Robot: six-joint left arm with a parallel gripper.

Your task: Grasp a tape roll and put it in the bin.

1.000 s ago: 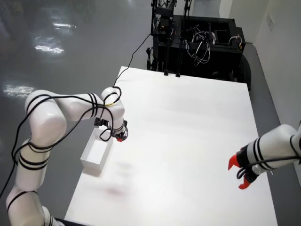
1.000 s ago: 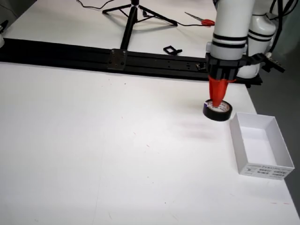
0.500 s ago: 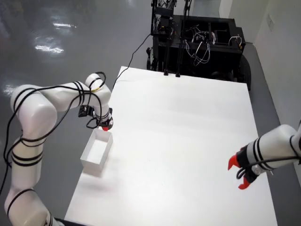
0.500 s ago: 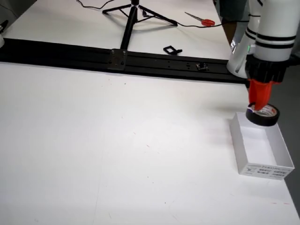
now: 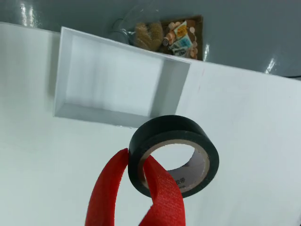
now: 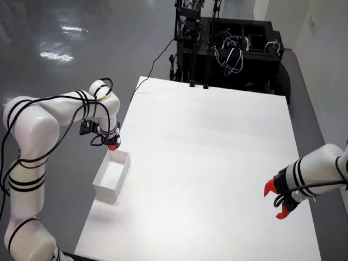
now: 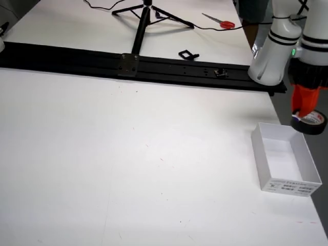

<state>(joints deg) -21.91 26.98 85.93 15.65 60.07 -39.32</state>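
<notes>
Black tape roll (image 5: 174,155) hangs tilted (hand (image 5: 136,188) pinching its wall).

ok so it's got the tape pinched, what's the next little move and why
Probably carry the tape roll a little back over the bin before letting go. The gripper is shut on the roll's wall, one finger inside the ring. In the side view the roll hangs by the bin's far right corner, partly beyond the rim, and the view riding on the gripper shows the opening off to one side.

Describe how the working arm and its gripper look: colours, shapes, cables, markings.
The working arm is glossy white, with rounded segments, black bands at the joints and black cables along its outside. Its gripper has two tapering red fingers on a black mount.
</notes>
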